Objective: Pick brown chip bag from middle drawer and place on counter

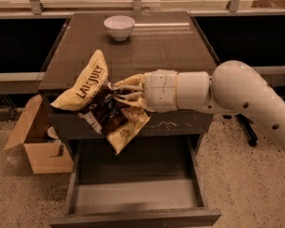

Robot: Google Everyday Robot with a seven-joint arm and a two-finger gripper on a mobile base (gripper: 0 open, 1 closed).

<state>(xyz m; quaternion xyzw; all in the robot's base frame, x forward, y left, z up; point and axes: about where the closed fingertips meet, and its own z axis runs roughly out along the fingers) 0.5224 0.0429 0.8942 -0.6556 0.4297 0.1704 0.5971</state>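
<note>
My gripper (115,95) is shut on the brown chip bag (100,106), a wrinkly bag with a dark brown middle and pale tan-yellow ends. It holds the bag in the air in front of the counter's front edge, above the open middle drawer (135,194). The drawer's grey floor is bare. The counter (161,46) is the glossy grey-brown top of the cabinet, just behind the bag. The upper end of the bag overlaps the counter's front left part in view.
A white bowl (119,27) stands at the back of the counter. An open cardboard box (35,141) sits on the floor to the cabinet's left. The drawer front above the open drawer shows pale scratches (171,124). A window ledge runs behind.
</note>
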